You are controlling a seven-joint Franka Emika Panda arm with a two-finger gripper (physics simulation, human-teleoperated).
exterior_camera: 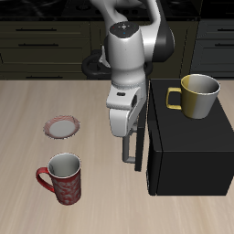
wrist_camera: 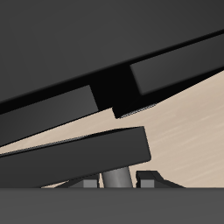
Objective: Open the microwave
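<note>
Nearest the camera in the exterior view, at the lower left of the frame, stands a red patterned ceramic mug with a grey inside and its handle turned toward the left edge of the picture. It sits upright on the pale wooden table. A little farther back, left of centre, lies a small round grey plate with a reddish rim, flat on the wood and apart from the mug.

At the lower right of the frame is the large matte-black box of the microwave, resting on the table with one corner toward the camera. Its grey vertical bar handle shows along the edge that faces the centre of the picture. On the flat top of the microwave, toward the upper right, stands a yellow mug with a yellow handle, upright.

The white and grey robot arm comes down from the top centre of the frame, and its white two-finger gripper hangs right at the handle, so close that the two blend together. The wrist view shows dark slabs of the gripper body and microwave over pale wood, with the grey bar between two short finger pads; the pads stand on either side of the bar, but whether they are pressing on it I cannot tell.

Farthest back, along the top of the exterior view, runs a row of dark cabinets with thin bar handles.
</note>
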